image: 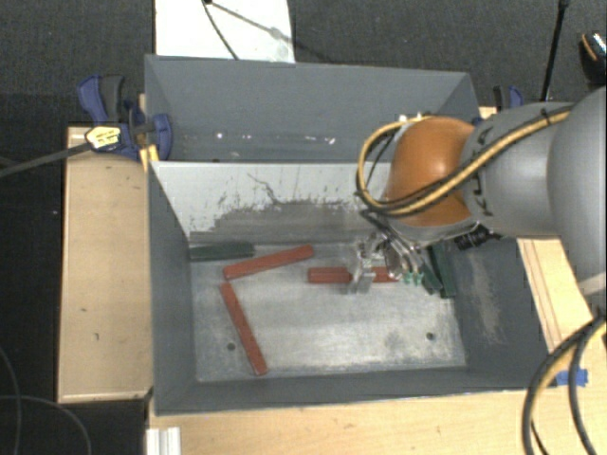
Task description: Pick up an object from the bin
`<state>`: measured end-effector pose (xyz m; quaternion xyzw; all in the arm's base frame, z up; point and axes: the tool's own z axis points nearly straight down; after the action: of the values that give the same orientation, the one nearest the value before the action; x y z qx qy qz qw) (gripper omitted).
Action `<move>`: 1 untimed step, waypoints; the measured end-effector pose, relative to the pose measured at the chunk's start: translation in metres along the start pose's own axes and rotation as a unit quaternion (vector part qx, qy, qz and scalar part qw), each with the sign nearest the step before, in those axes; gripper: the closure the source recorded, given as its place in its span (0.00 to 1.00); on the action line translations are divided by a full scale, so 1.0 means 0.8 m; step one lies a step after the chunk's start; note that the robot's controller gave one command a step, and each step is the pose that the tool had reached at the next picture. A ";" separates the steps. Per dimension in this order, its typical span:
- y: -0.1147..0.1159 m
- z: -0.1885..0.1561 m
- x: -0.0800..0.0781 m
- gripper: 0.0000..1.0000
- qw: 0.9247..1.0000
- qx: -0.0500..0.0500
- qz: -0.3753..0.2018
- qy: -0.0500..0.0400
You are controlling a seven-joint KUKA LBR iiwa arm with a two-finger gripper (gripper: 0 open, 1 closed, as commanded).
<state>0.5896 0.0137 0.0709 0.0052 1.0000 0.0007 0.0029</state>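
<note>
My gripper (363, 277) is low in the bin's right half, under the orange-domed wrist. It stands over a short red bar (327, 275) that lies flat on the floor; red shows on both sides of the gripper. Just right of it lies a dark green bar (438, 271), tilted, with a small green piece (411, 278) beside it. A longer red bar (268, 262) lies slanted to the left of the gripper.
Another long red bar (244, 328) lies diagonally at the front left. A dark green bar (221, 250) rests along the back wall at the left. The arm and its cables hang over the bin's right side.
</note>
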 end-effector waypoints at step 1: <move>-0.033 -0.129 0.015 1.00 1.000 0.001 -0.007 -0.002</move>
<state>0.5769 -0.0126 0.1742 -0.0017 1.0000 -0.0002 0.0052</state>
